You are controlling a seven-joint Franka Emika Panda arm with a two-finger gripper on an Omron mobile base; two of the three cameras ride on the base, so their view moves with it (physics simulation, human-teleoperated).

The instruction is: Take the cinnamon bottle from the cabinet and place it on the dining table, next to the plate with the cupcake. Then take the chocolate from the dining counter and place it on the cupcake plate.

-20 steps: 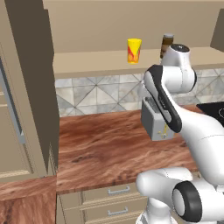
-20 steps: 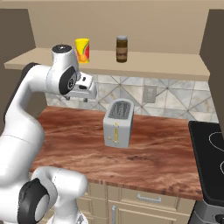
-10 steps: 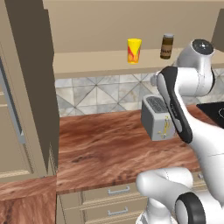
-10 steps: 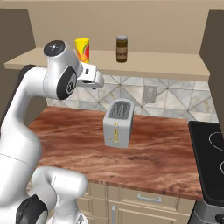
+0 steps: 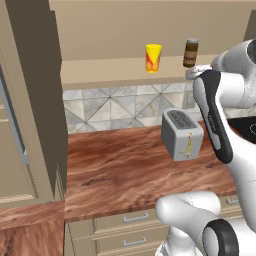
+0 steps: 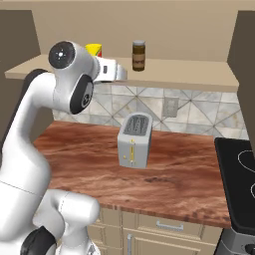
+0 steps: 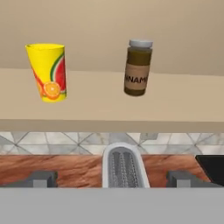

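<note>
Beige cabinet (image 7: 109, 26) panels and a tiled backsplash frame the scene as the gripper (image 7: 116, 180), its two fingertips spread wide apart and holding nothing, hangs in front of the shelf (image 7: 175, 105) with a toaster (image 7: 124, 168) on the wood-grain worktop (image 5: 125, 175) directly below it. From the hand view the fingertips sit low, under the shelf board's front edge, and the cinnamon bottle (image 7: 138, 68) lies ahead, higher up and a little to the right of the line between the fingers. The bottle stands upright on the shelf, its long axis vertical and grey lid on top, well apart from a yellow cup (image 7: 47, 72) to its left. In the right base view the hand reaches out level with the shelf front, just left of the bottle (image 6: 139, 55). Judging from this, the approach calls for a rise and a slight shift right before pushing in, with fingers passing either side of the jar; the cup seems far enough away not to be struck.
</note>
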